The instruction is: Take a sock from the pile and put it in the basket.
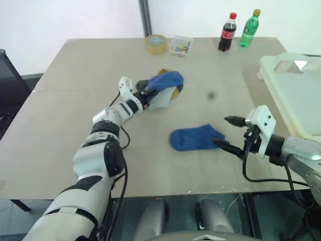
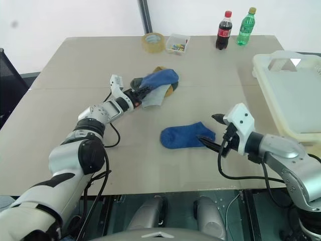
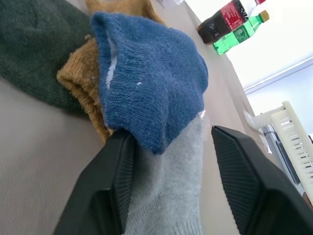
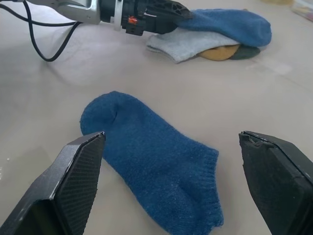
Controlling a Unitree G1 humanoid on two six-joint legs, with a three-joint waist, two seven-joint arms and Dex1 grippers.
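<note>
The pile lies mid-surface: a blue sock draped over a light grey sock, with mustard yellow and dark green ones beneath. The left claw is at the pile's near edge, its fingers apart, straddling the grey sock under the blue one's hem. The likely trouble is a pinch that catches both layers and drags two socks, or drags the heap along the surface. A loose blue sock lies apart, just before the right claw, whose fingers stand wide and empty; closing without reaching further would likely miss it. The basket sits at the far right edge, so a weak grip could drop a sock on the way.
</note>
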